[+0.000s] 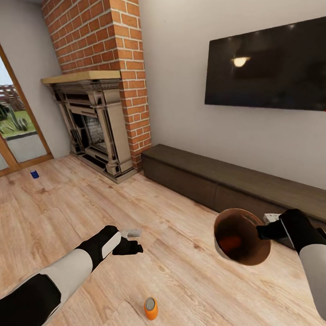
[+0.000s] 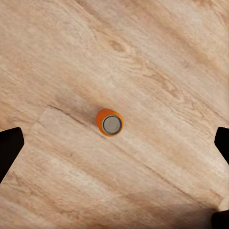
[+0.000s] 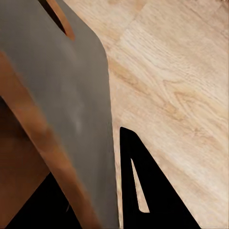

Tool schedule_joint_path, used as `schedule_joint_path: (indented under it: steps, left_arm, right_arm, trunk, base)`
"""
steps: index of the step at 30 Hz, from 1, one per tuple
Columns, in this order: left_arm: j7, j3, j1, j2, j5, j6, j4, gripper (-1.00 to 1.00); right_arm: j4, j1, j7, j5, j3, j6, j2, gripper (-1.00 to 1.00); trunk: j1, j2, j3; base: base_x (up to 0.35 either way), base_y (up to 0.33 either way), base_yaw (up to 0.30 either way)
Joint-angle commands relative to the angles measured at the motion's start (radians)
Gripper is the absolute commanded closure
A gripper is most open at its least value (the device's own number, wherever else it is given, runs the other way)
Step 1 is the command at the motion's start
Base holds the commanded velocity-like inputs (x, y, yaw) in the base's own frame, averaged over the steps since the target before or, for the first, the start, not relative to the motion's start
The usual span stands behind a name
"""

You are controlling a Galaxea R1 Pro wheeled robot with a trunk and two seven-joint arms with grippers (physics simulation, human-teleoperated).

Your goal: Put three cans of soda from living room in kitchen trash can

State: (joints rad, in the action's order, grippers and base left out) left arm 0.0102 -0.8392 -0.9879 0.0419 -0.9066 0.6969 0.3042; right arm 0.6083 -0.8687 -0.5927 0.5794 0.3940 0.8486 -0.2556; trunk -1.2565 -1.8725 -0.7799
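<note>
An orange soda can (image 2: 109, 122) stands on the floor (image 1: 64, 212), centred beneath the wide-open left jaws (image 2: 114, 143); the right jaws (image 1: 263, 231) grip the trash can (image 1: 241, 237) rim.

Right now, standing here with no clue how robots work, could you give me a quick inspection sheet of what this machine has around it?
Surface: pale wood floor, no spills seen.
Job's things: orange can upright on the floor near the robot, seen from above in the left wrist view; blue can on the floor by the glass door; trash can held up, tilted, something orange inside.
Clutter: nothing seen.
Grippers: left tool open, above the orange can; right tool shut on the trash can's rim.
Cables: nothing seen.
Surroundings: brick fireplace, wall television, long dark bench.
</note>
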Motion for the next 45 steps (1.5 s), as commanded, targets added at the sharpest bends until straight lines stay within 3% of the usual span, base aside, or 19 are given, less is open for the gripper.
schedule_joint_path:
  steps: [1, 20, 45]
  left_arm:
    - [0.000, 0.000, 0.000, 0.000, 0.000, 0.000, 0.000, -1.00]
    - [-0.001, -0.001, 0.000, -0.016, 0.001, -0.003, -0.001, -1.00]
    - [0.000, -0.004, 0.000, -0.019, 0.005, -0.003, -0.002, -1.00]
  right_arm:
    - [-0.001, -0.003, -0.004, -0.016, -0.001, 0.011, 0.000, 1.00]
    - [-0.002, -0.010, 0.004, -0.015, -0.023, 0.023, 0.003, 1.00]
    - [0.001, -0.011, 0.004, -0.015, -0.042, 0.024, 0.007, 1.00]
  trunk:
    - [-0.004, -0.007, -0.003]
    - [-0.077, -0.140, -0.063]
    - [-0.173, -0.315, -0.141]
  base:
    - [0.000, 0.000, 0.000]
    - [0.000, 0.000, 0.000]
    - [0.000, 0.000, 0.000]
